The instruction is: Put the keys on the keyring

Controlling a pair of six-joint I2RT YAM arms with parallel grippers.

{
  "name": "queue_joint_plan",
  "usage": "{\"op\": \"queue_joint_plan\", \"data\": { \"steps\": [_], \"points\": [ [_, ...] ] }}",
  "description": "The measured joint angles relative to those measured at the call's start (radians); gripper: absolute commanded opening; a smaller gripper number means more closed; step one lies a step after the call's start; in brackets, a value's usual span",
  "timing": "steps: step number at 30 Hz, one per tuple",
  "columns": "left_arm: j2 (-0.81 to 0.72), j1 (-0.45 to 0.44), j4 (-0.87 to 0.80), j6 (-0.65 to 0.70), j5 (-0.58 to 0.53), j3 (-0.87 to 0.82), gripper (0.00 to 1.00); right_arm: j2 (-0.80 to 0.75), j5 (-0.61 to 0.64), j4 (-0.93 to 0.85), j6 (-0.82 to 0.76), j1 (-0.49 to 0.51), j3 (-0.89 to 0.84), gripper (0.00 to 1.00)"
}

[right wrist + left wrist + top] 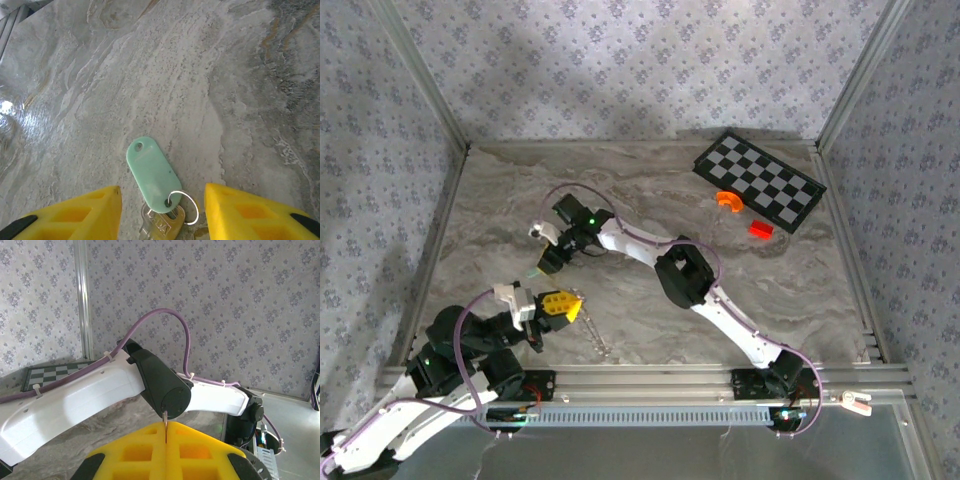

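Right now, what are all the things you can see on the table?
table: one, grey marble.
checkerboard: one, black-and-white, far right corner.
curved piece: one, orange, beside the checkerboard.
block: one, red, just nearer than the checkerboard.
tag: one, pale green, flat on the table.
small ring: one, silvery, through the tag's hole.
key: one, brassy, partly under the tag.
keyring: one, thin metal, pinched edge-on; its chain trails toward the near edge.
left gripper: one, yellow fingers, shut on the keyring.
right gripper: one, yellow fingers, open either side of the tag.
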Motion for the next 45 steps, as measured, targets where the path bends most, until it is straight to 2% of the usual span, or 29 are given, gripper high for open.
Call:
{"op": "queue_joint_plan", "data": {
  "steps": [9,14,31,38,45],
  "points": [
    [-0.003,0.000,-0.001,0.000,0.000,-0.013,0.00,0.004,0.006,0.000,-0.011,0.010,0.000,0.32],
    [-0.003,0.000,-0.001,0.000,0.000,-0.013,0.00,0.005,0.021,0.001,-0.014,0.012,-0.001,0.30],
    [-0.010,0.000,0.000,0.000,0.000,-0.013,0.00,-0.044,0.054,0.112,-0.026,0.008,-0.123,0.12],
    [-0.014,0.000,-0.001,0.000,-0.004,-0.013,0.00,-0.113,0.054,0.135,-0.026,0.001,-0.243,0.05],
    [-0.014,0.000,-0.001,0.000,-0.008,-0.013,0.00,-0.228,0.063,0.206,-0.020,-0.021,-0.449,0.00]
  ]
}}
